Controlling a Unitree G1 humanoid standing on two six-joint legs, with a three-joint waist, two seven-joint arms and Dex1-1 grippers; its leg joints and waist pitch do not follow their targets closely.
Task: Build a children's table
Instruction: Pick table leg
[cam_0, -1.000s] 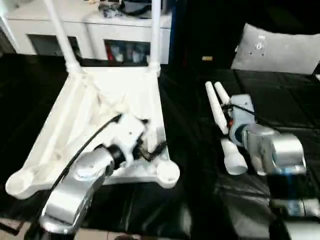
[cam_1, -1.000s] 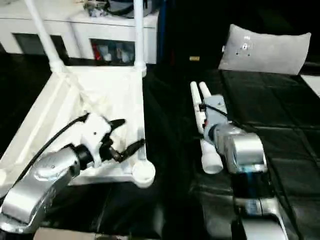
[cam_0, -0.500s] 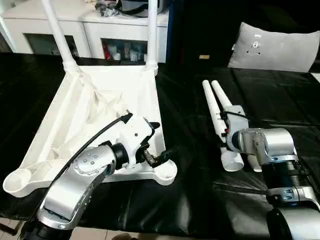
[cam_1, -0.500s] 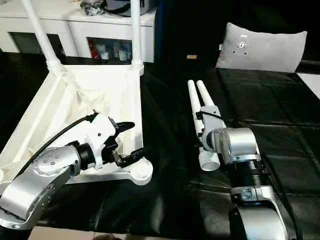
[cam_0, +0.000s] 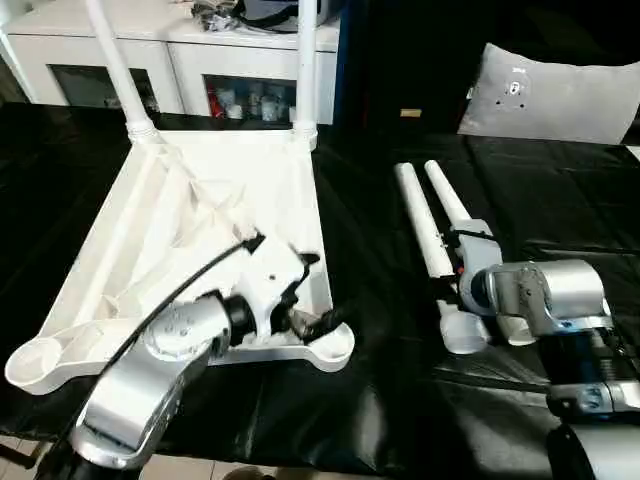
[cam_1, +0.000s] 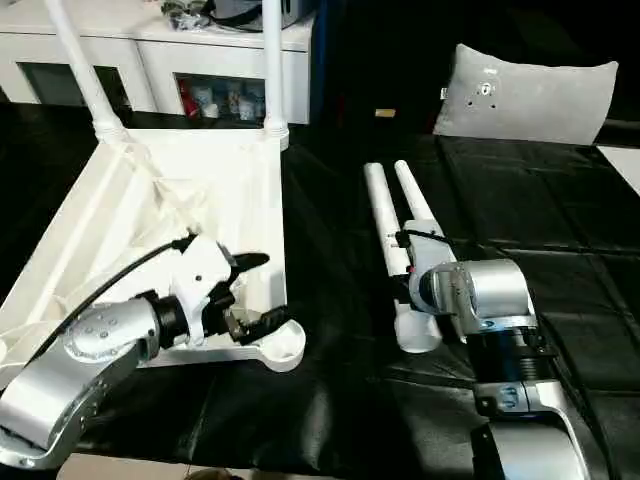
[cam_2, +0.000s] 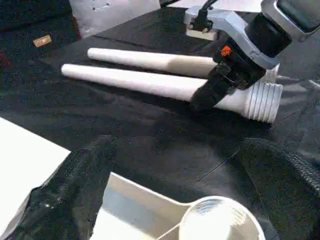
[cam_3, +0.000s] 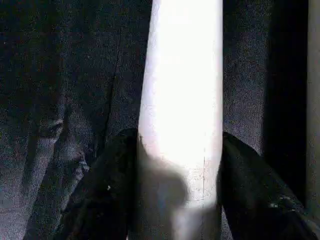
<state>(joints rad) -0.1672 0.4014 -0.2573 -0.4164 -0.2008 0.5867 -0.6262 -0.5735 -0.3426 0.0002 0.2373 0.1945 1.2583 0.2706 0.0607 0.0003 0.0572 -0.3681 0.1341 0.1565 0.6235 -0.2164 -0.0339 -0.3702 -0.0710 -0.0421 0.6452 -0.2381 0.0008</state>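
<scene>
Lying upside down on the black padded work surface (cam_0: 400, 400), the white plastic rectangular tabletop with rounded corners (cam_0: 215, 215) fills the left of the scene, ribbed underside up; two long white tubular legs (cam_0: 118, 70) already stand in its far corner sockets, while the two near sockets — one at (cam_0: 330, 345) — are empty. To its right, well apart, two loose white tubular legs lie side by side, ribbed ends near the robot. The right gripper (cam_2: 215, 87) straddles the left one of them (cam_1: 382, 225) near its ribbed end, a black finger (cam_3: 107, 195) on each side; whether they have clamped it cannot be told. The left gripper (cam_1: 255, 295) hangs with fingers spread and empty over the tabletop's near right corner. The step in hand looks like picking up a third leg. Doing it well probably means closing squarely across the tube, lifting without rolling the neighbouring leg, then bringing the ribbed end upright over the empty socket.
</scene>
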